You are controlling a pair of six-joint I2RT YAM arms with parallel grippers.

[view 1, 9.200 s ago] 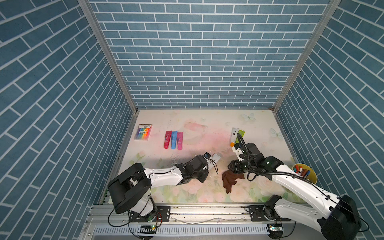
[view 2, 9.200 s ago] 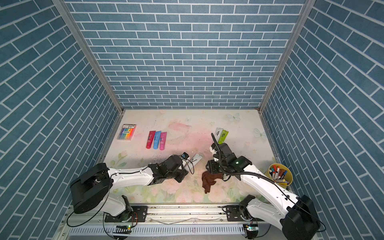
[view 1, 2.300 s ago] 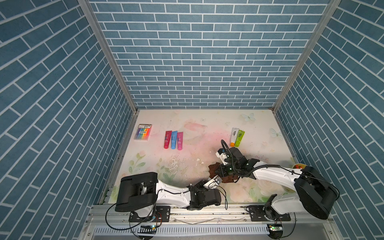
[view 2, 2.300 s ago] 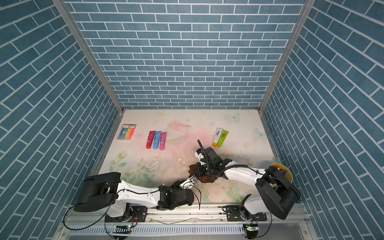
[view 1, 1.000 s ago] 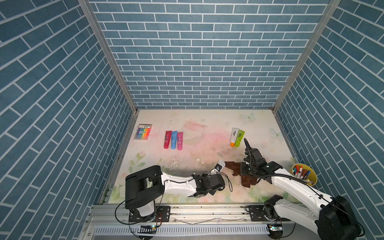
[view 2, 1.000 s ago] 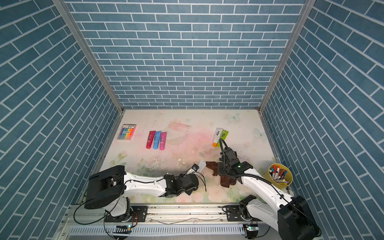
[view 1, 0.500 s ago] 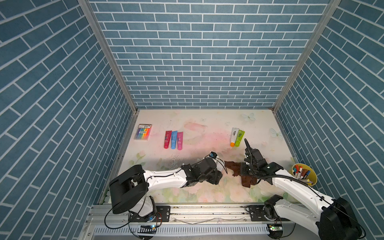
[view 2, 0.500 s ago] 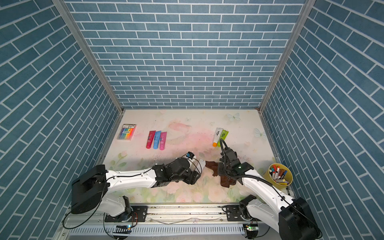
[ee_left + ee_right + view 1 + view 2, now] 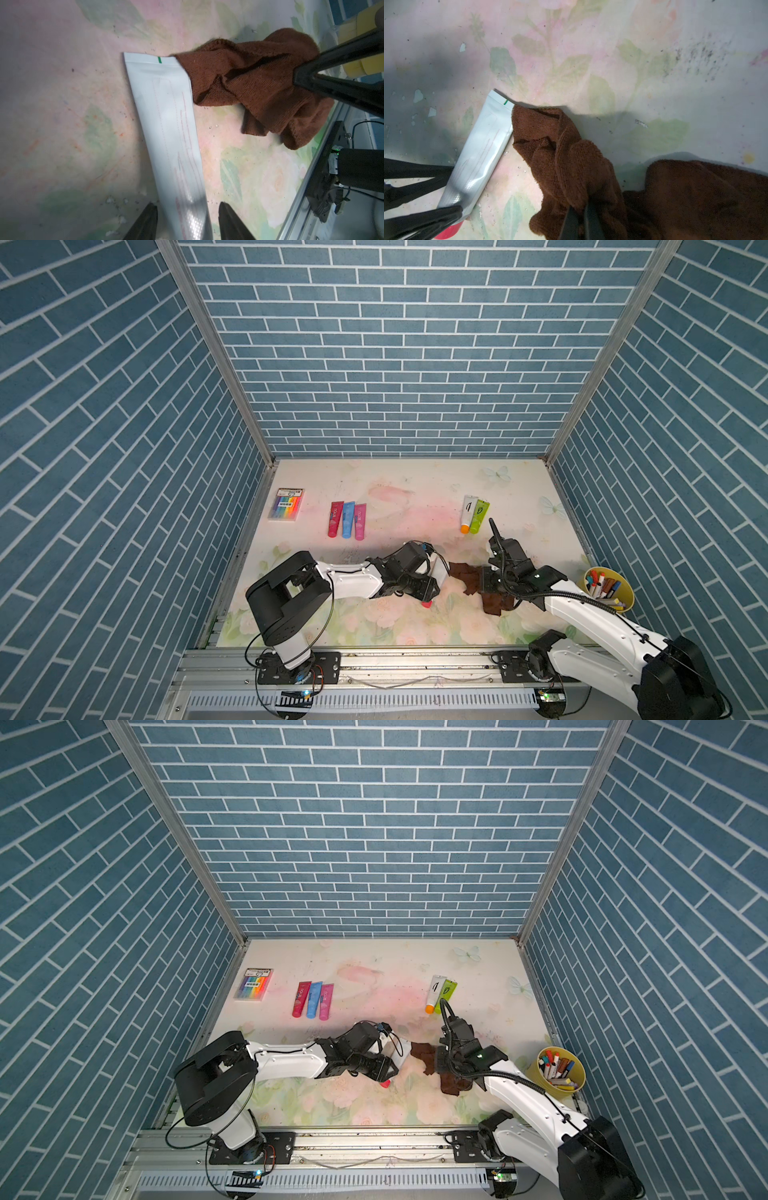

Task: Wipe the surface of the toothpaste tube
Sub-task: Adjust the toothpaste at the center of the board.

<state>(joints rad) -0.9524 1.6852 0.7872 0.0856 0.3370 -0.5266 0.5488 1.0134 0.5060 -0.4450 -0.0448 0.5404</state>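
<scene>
Tube (image 9: 438,570) lies flat on the worktop (image 9: 374,489), red cap toward the robot and crimped end toward the cloth (image 9: 469,578). A couple of seconds back the cloth sat farther over toward the left arm. It has since drawn off and now touches only the crimp's corner, so one wipe pass looks done and most of the tube's face is bare. The left gripper (image 9: 188,204) has swung round to straddle the tube near the cap, jaws spread with slim gaps either side. The right gripper (image 9: 580,207) stays pressed together, pinching the cloth just beside the tube.
</scene>
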